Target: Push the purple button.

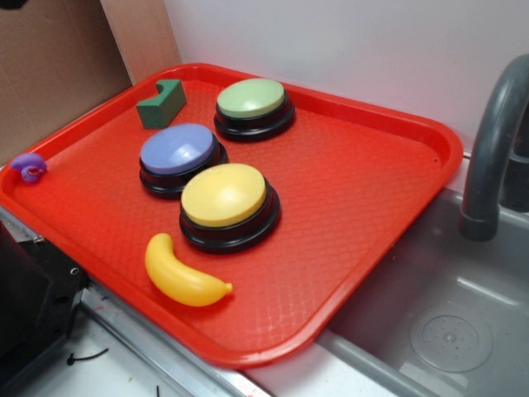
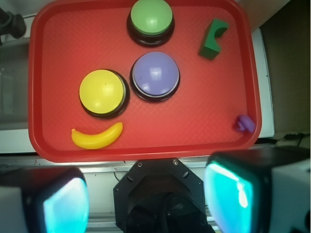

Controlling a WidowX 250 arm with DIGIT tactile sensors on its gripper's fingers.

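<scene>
Pressing target: purple button [image 2: 155,75]

Sits mid-tray [image 1: 372,182], touching yellow button [image 2: 102,93], near green button [image 2: 151,18]. Rigid domed cap, smooth, likely springy; wants pressing at crown, no grasping. Gripper [image 2: 146,194] high above tray's near edge, fingers spread, empty.

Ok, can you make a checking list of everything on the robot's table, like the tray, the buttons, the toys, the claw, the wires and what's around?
Surface: red tray, flat, beside a grey sink.
Job's things: purple button mid-tray, untouched, close beside the yellow button; green button farther back.
Clutter: toy banana near the yellow button; green block; small purple toy at the tray's edge.
Grippers: gripper open, held above the tray's near edge, holding nothing.
Cables: thin black strand on the white ledge below the tray.
Surroundings: sink, grey faucet, white wall, cardboard panel.
</scene>
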